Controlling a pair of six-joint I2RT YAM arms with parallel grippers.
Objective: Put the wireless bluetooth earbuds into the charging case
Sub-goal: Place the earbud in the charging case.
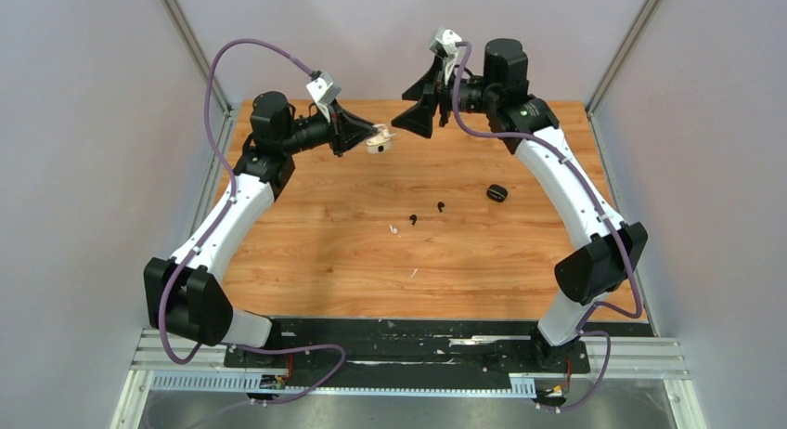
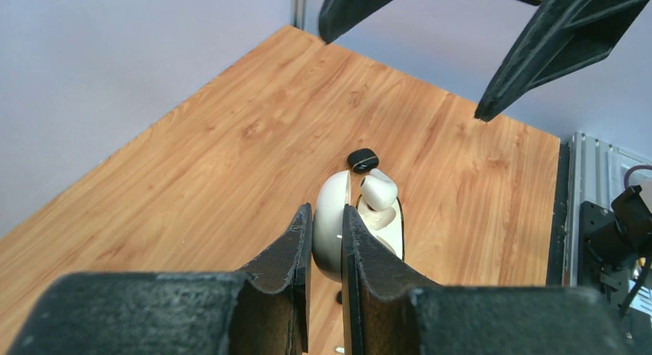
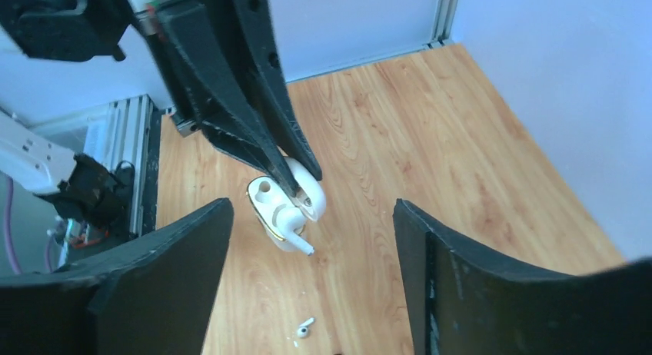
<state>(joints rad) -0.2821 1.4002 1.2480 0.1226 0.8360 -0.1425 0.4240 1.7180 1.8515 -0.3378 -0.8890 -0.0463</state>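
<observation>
Wood-grain table (image 1: pixel 325 262), grey walls around. Mid-table: black earbud (image 1: pixel 413 218), second black earbud (image 1: pixel 440 206) at its 2 o'clock, loose white earbud (image 1: pixel 393 230) at 7, black case (image 1: pixel 496 193) at 3. Left gripper (image 2: pixel 327 213) is clamped on the open white charging case (image 2: pixel 330 194), held off the table. Seated white earbud (image 2: pixel 378 190) sits in it, stem out. Right gripper (image 3: pixel 314 205) gapes wide, empty, at that case's 2 o'clock.
</observation>
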